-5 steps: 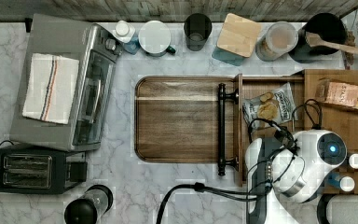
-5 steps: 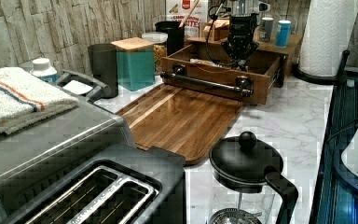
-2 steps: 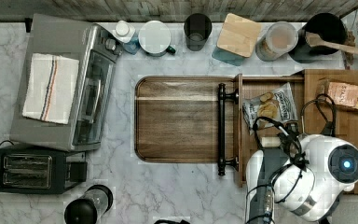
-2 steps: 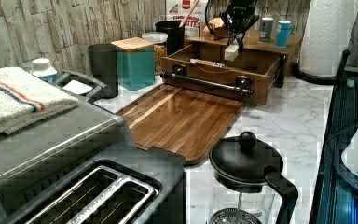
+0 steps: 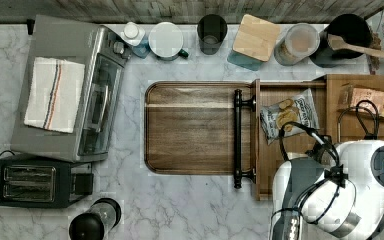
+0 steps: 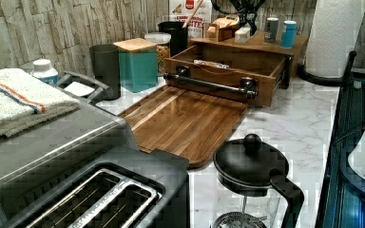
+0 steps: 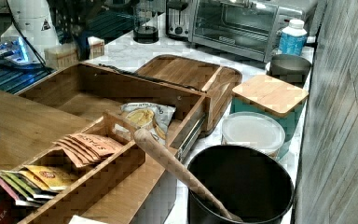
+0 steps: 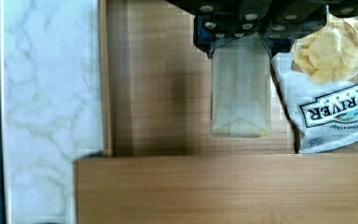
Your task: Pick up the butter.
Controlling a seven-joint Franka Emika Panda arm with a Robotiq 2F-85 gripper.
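in the top view, from the top view's left to its right, a toaster oven point(image 5: 100, 100) is seen first, with a striped towel point(image 5: 54, 94) laid on its roof, and a black toaster point(image 5: 30, 182) is placed below it in the picture. in the middle of the marble counter point(image 5: 130, 200) a wooden board point(image 5: 192, 127) is laid flat. the open drawer point(image 5: 265, 170) is met next, its black handle point(image 5: 238, 137) lying over the board's edge. inside the drawer, in the part toward the wall, a silvery snack bag point(image 5: 289, 116) is laid. the white arm point(image 5: 325, 195) is found at the top view's lower right, over the nearer part of the drawer.

in the wrist view the butter point(image 8: 240, 88) is shown as a pale cream bar in a plain wrapper. its upper end is taken between the dark fingers point(image 8: 203, 41) of the gripper point(image 8: 240, 44), which are closed against its two long sides. the bar is held over the wooden floor of the drawer, and a soft shadow is cast on the wood beside it. the snack bag is seen just beside the butter; whether the two are touching cannot be told. the drawer's side wall and a strip of the marble counter are seen on the far side from the bag.
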